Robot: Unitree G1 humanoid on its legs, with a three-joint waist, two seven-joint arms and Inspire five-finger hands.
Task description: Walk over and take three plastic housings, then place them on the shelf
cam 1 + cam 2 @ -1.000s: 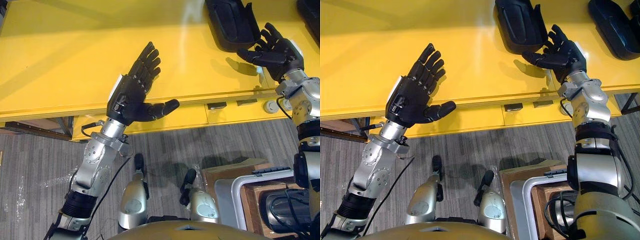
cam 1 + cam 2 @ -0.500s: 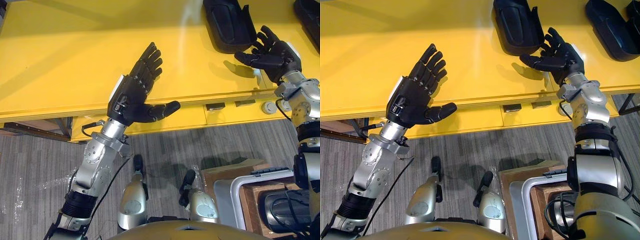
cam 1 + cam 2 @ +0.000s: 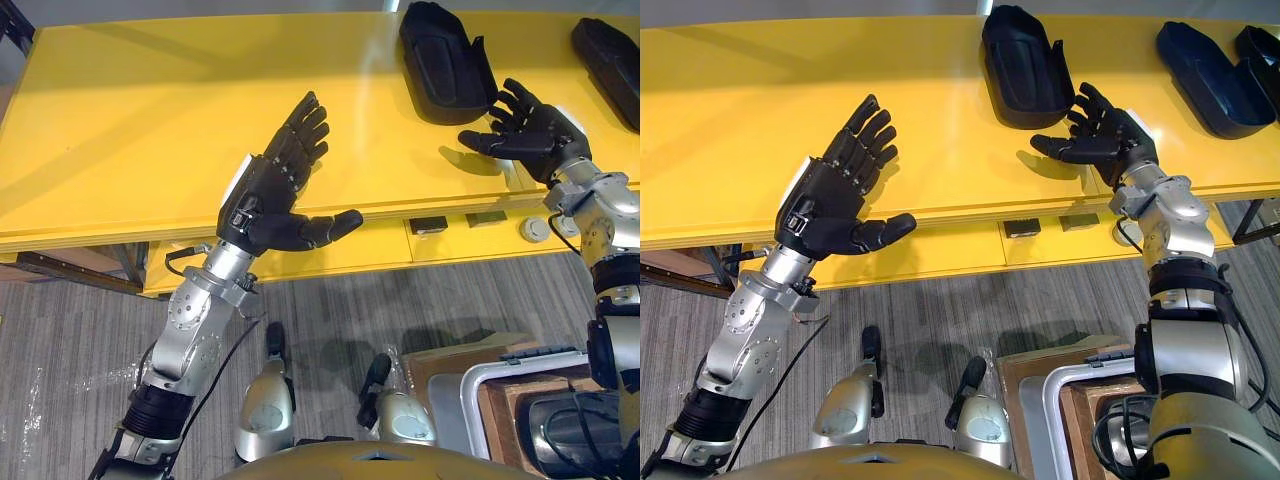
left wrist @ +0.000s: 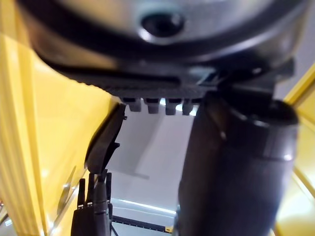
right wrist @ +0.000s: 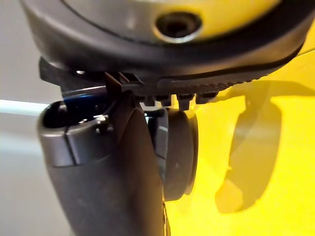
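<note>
Just past the splayed, empty right hand (image 3: 535, 135) lies a housing (image 3: 440, 60); left hand (image 3: 270, 195) upright, released, over the table (image 3: 130, 120)

The right hand (image 5: 147, 61) is stretching as a dark bulk from ten o'clock across to two o'clock, and its thumb (image 5: 108, 182) is standing out thick and dark toward seven o'clock. Just beside the thumb, near the centre, a dark rounded shape (image 5: 180, 152) is showing; whether it is a finger or a housing cannot be told. A yellow table top (image 5: 290, 167) is gleaming from three to five o'clock, and a grey surface (image 5: 22, 167) with a pale stripe (image 5: 19, 105) is lying toward nine o'clock.
</note>
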